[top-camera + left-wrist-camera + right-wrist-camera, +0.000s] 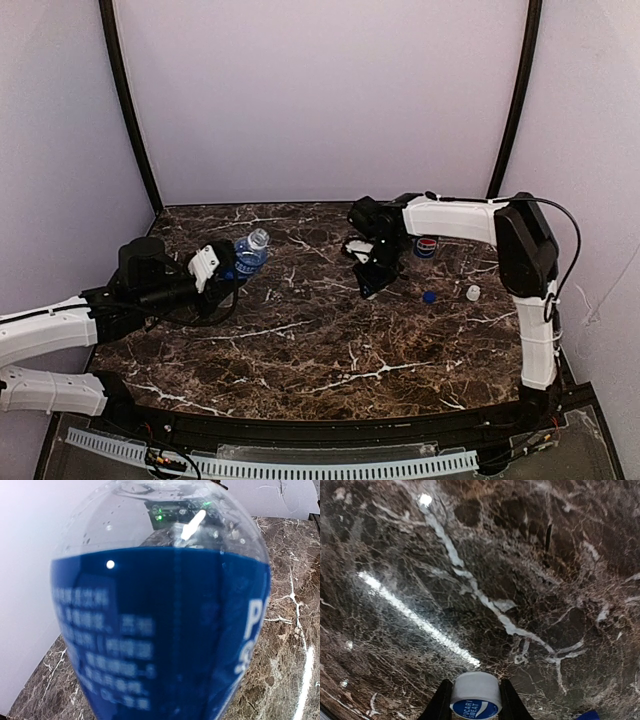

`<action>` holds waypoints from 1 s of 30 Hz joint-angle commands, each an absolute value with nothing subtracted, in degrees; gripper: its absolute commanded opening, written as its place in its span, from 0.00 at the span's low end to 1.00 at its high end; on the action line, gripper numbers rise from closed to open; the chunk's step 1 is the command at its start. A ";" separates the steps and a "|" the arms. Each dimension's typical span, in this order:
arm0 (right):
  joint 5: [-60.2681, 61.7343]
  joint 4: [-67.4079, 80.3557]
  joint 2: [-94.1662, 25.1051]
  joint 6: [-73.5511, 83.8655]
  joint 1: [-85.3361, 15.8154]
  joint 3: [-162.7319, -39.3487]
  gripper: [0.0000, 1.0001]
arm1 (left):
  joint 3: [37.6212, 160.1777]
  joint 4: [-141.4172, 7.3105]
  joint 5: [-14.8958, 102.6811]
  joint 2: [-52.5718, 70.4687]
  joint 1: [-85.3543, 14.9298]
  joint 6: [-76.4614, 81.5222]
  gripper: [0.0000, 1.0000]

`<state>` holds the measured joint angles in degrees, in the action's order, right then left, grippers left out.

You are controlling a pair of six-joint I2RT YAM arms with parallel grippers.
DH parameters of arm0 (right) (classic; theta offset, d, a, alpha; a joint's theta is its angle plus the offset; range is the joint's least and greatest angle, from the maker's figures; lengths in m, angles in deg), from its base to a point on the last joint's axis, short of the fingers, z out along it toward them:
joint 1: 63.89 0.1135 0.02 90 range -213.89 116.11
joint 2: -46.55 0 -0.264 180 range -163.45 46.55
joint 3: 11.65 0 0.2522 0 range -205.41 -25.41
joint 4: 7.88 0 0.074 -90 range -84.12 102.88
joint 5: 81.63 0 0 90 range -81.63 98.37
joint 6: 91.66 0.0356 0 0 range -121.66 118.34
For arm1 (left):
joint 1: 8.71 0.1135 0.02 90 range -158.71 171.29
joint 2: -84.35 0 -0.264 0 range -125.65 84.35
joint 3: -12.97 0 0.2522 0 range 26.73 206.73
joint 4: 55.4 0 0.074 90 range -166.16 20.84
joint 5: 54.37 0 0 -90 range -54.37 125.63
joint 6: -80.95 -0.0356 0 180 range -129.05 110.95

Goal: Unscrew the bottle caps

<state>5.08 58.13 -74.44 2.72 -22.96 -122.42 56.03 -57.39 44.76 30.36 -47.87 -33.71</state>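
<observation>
My left gripper (222, 268) is shut on a clear bottle with a blue water label (248, 256), held tilted above the table's left side with its neck open. That bottle (160, 630) fills the left wrist view and hides the fingers. My right gripper (372, 280) is shut on a pale blue-white cap (476, 696) with a blue printed top, held above the marble. The Pepsi bottle (425, 246) stands behind the right gripper. A dark blue cap (428, 296) and a white cap (473, 292) lie loose on the table at the right.
The dark marble table (320, 350) has white walls behind and at both sides. A clear object (356, 248), perhaps the unlabelled bottle, lies partly hidden behind the right wrist. A blue edge (590, 715) shows at the bottom right of the right wrist view.
</observation>
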 commanded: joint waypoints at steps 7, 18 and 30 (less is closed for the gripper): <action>6.63 65.04 -79.91 5.32 -22.58 -126.71 0.00 | 55.18 -55.01 44.48 31.32 -47.75 -33.46 0.23; 6.89 65.03 -81.12 5.38 -22.56 -126.28 0.29 | 55.98 -53.89 45.14 30.32 -47.78 -34.30 0.24; 9.38 63.76 -70.89 1.00 -20.02 -134.93 0.99 | 56.99 -54.16 49.00 30.31 -47.76 -32.91 0.24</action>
<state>7.16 65.71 -79.44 4.39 -21.93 -129.52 55.92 -55.49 46.05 30.05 -47.87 -33.96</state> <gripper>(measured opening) 0.952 0.251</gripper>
